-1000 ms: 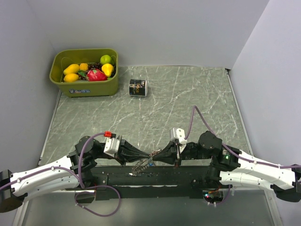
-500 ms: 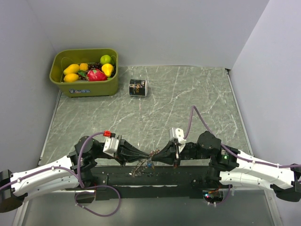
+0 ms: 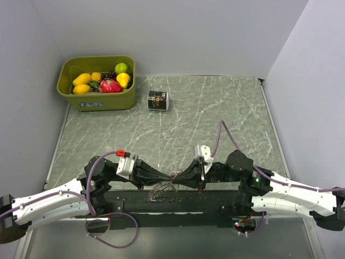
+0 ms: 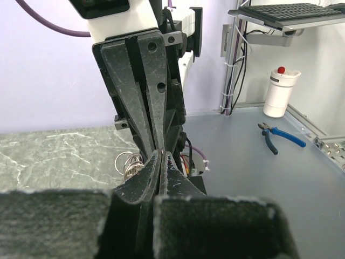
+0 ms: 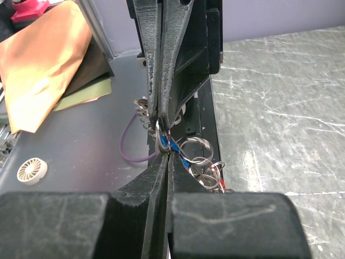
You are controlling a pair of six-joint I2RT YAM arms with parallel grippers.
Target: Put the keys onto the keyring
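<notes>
Shiny metal keyring (image 5: 198,143), veined stone tabletop (image 3: 215,108)

Pale lilac walls (image 3: 178,32) close in a grey-green marbled tabletop (image 3: 215,108) across the middle of the overhead frame. In the left wrist view a grey-blue bench (image 4: 253,178) fills the right side, with a keyboard shelf (image 4: 285,13) at upper right. The light is soft and even.
</notes>
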